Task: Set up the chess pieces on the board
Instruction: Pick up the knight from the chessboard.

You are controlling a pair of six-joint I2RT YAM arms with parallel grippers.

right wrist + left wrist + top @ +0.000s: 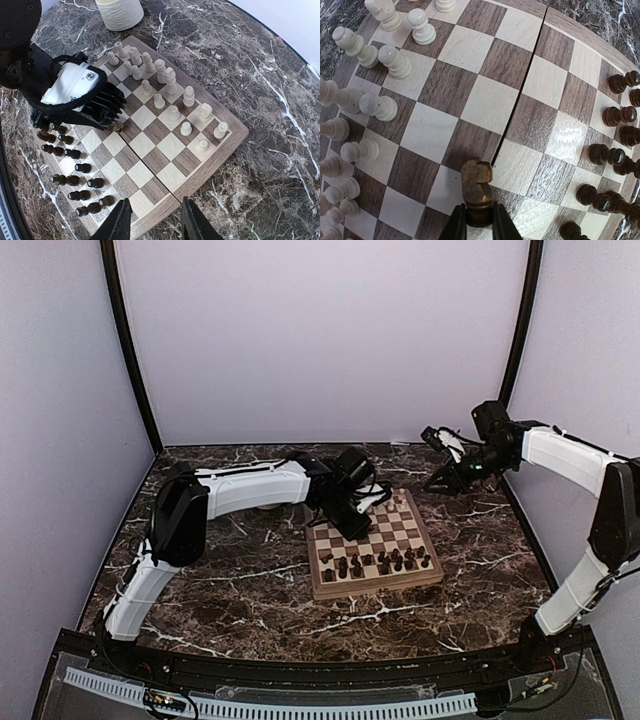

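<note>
We see the left claw [479, 216] closed narrow on the base of a dark brown piece with a notched top [476, 181]. The piece is tipped over and sits just beside the centre seam of the board [220, 150], in the open squares between the two camps. From the left wrist view we cannot tell whether its foot touches the wood.

The cream-white pieces [171, 82] crowd the far side of the board in two loose rows. The other dark pieces [65, 179] line the opposite side in two rows.

The right claw [155, 220] hangs above the surface [260, 75] just off the board's edge. It is well apart from the left claw, its fingers [120, 222] are spread, and there is nothing between them.

A cream mug [119, 12] stands on the dark marble beyond the board's far corner, not touching the rim.

In the overhead view the left arm reaches across the board's far left corner, and the right arm is raised off to the right.
</note>
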